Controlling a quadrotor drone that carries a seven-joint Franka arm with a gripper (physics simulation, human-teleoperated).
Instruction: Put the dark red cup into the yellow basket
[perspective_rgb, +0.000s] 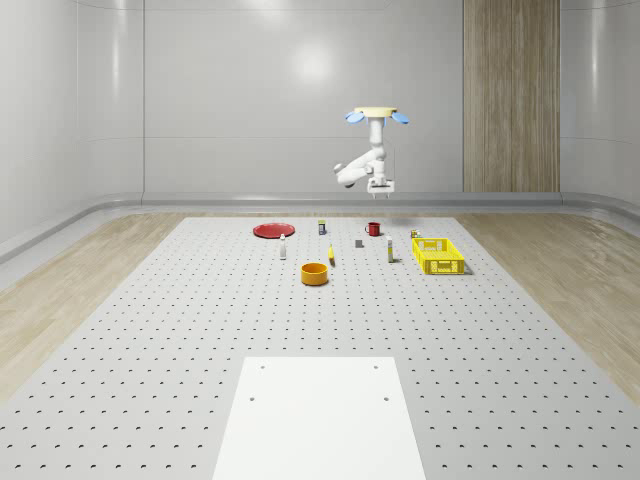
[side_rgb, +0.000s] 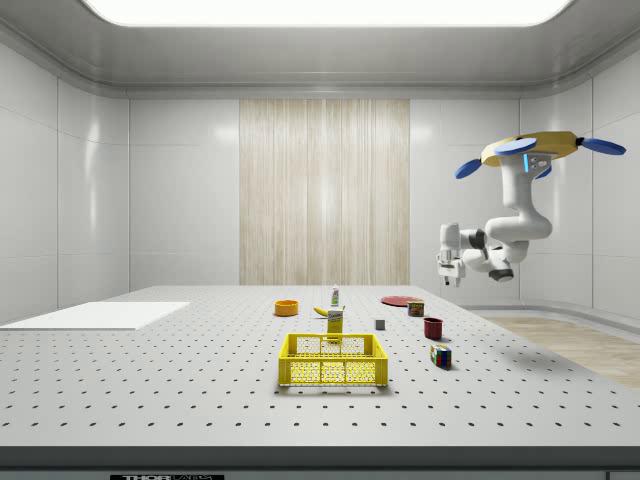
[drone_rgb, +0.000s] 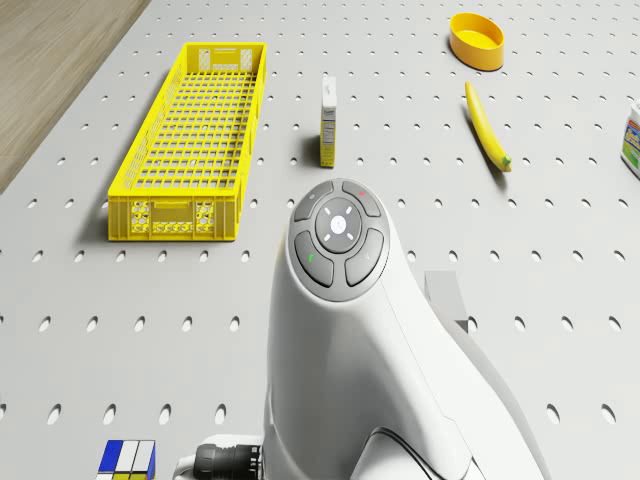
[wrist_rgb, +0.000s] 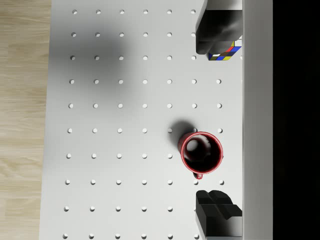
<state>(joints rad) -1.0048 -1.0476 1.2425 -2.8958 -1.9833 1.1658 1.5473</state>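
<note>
Drone (side_rgb: 540, 152): hovering above the dark red cup (wrist_rgb: 201, 152). Gripper (wrist_rgb: 218, 120): empty, fingers apart, high above the upright cup. Yellow basket (drone_rgb: 192, 140): near the cup; drone view shows it empty.

Yellow drone (side_rgb: 530, 150), blue rotors, white arm (perspective_rgb: 362, 165), seemingly dark fingertips (wrist_rgb: 215, 212)
</note>
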